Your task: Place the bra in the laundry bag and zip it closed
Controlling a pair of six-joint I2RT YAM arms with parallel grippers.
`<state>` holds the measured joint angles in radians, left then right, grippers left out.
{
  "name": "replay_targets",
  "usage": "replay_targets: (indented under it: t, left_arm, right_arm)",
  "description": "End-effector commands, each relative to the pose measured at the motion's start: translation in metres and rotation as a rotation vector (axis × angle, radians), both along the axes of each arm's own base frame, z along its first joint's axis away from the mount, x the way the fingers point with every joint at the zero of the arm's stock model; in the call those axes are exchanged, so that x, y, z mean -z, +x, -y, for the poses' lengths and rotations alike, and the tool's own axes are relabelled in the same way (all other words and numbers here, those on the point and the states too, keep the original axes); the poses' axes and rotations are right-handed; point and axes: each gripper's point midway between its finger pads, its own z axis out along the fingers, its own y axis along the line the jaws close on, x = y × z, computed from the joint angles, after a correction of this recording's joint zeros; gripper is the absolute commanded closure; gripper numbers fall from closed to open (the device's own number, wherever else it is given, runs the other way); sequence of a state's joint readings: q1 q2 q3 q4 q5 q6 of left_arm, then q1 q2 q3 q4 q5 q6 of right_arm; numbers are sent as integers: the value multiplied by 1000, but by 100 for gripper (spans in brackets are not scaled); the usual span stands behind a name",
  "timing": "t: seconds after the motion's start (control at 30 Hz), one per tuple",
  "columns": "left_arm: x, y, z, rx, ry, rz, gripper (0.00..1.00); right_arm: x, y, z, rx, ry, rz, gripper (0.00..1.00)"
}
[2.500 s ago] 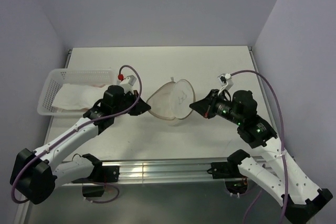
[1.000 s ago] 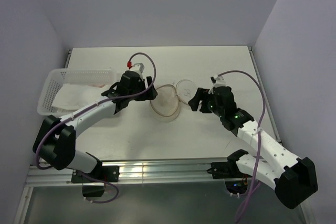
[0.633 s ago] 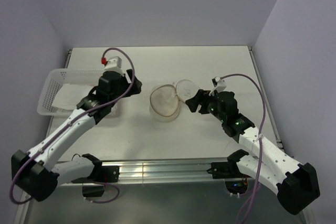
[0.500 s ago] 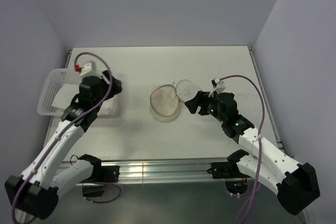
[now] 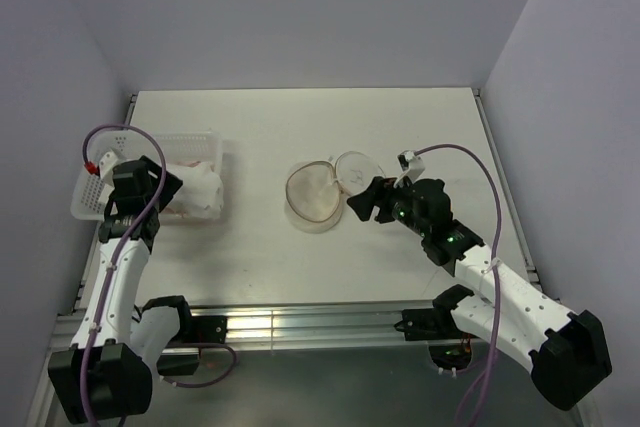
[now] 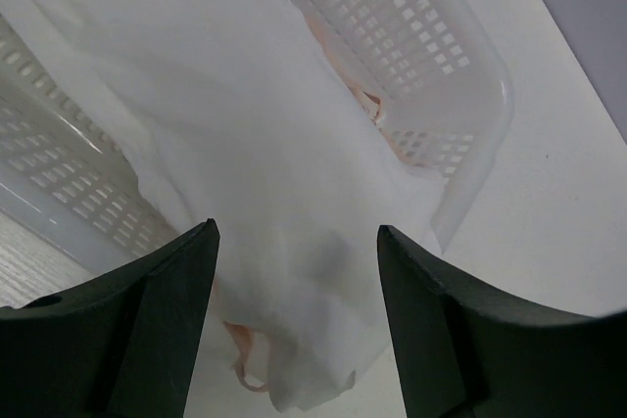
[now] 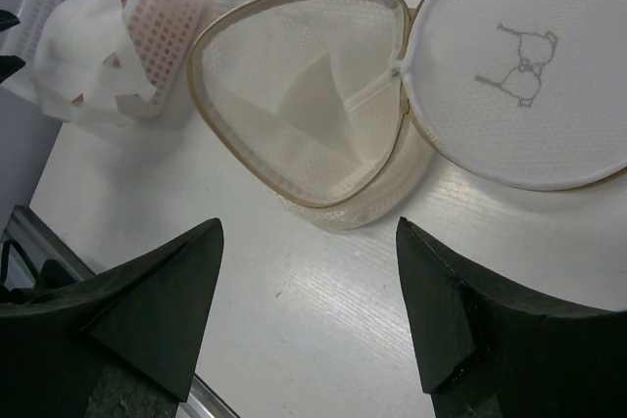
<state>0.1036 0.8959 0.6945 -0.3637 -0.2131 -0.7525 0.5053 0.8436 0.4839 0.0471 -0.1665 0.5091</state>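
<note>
The laundry bag was laid open for loading, the right claw held spread beside it; well left, the empty left claw was spread above the bra.

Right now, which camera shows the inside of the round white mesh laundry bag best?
The right wrist view: the round white mesh laundry bag lies open below, rim, inside and folded-back lid plain. The top external view shows it small, mid-table. The left wrist view misses it, showing the white perforated basket.
</note>
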Motion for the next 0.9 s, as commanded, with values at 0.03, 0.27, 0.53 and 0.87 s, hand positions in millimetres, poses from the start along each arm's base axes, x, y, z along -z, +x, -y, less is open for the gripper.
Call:
replay_targets:
  t: [0.03,0.27,0.53,0.87]
  left_arm:
    - [-21,17,1,-13,-41,106,28]
    - [3,28,2,-30,-82,91,31]
    - [3,33,-1,-52,-88,102,63]
    - [3,27,0,-37,-70,112,100]
  right_arm:
    - [-11,0,-11,-48,9,37,22]
    - [-5,0,-19,-68,-30,29,22]
    - [2,2,-20,-61,-49,16,23]
    - [-2,1,-19,-47,-44,32,24]
